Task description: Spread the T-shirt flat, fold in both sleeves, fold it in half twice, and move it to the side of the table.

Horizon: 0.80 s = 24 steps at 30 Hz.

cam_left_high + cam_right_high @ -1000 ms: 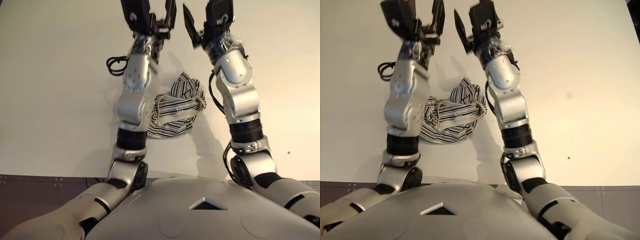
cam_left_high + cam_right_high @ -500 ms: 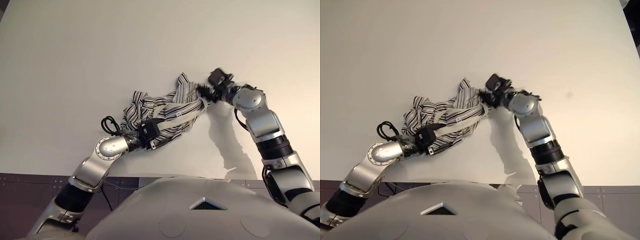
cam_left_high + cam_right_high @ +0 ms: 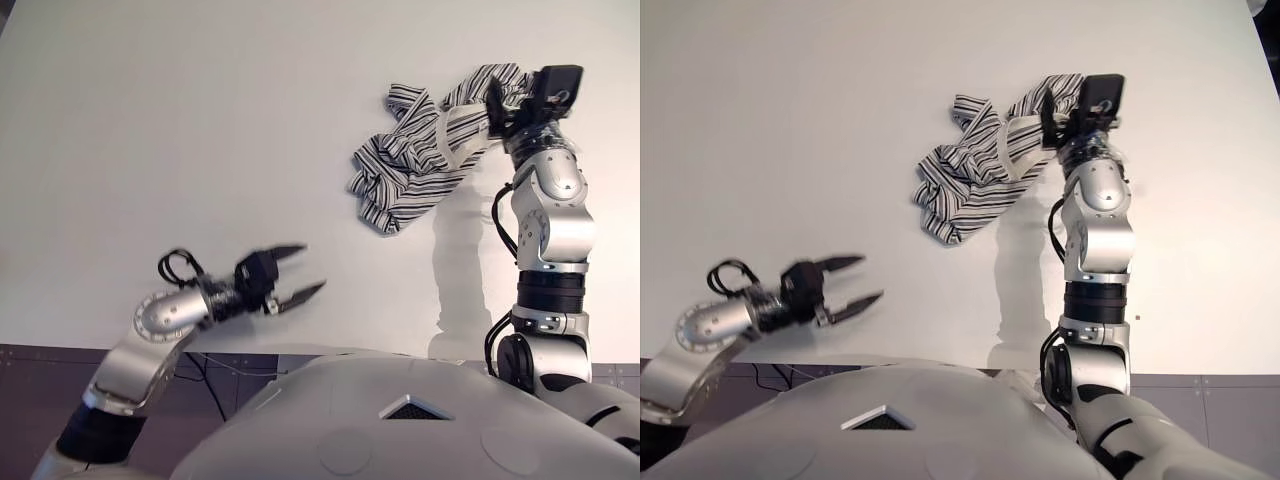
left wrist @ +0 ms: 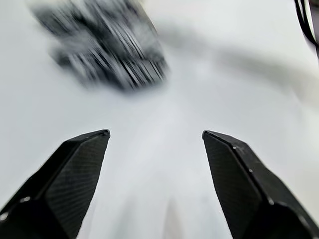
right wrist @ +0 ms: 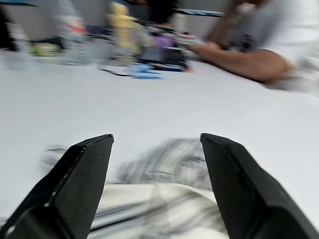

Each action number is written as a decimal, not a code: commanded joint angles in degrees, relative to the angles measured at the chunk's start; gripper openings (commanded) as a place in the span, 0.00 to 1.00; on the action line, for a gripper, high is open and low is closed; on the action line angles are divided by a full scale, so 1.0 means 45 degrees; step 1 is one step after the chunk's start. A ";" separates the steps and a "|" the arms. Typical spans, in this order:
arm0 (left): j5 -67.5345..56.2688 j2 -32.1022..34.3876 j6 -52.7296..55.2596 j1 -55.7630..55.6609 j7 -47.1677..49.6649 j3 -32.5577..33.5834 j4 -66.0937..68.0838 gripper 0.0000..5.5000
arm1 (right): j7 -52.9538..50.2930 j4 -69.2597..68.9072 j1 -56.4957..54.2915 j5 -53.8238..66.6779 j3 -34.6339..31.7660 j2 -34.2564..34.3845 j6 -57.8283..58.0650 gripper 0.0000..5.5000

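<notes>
the left pincer (image 3: pixel 312 267) is held over the near left part of the bench (image 3: pixel 150 120), close to its front edge, tips pointing toward the robot's right. state: released, both fingers (image 4: pixel 75 169) spread wide with nothing between them. the t-shirt (image 3: pixel 410 170) lies well apart from this pincer, farther out on the bench and to the right. in the left wrist view it appears as a blurred striped mass beyond the fingertips.

the right pincer (image 5: pixel 156 135) is raised on an upright forearm over the far right part of the bench. state: released as far as the right wrist view shows, its two fingers standing wide apart. striped cloth runs across the gap between them, near the finger bases. whether either finger presses on the cloth cannot be told.

the t-shirt, black-and-white striped with pale bands, is bunched, not spread flat. its upper end meets the right pincer. from there the cloth trails toward the robot's left and nearer, ending in a crumpled lump on the bench surface.
</notes>
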 commanded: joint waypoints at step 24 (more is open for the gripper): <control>0.3314 -0.3323 0.3520 -0.1922 0.3625 -0.2330 -0.0254 0.63 | 0.8309 0.0231 -0.2269 -0.2046 0.4813 -0.4686 0.0757 0.58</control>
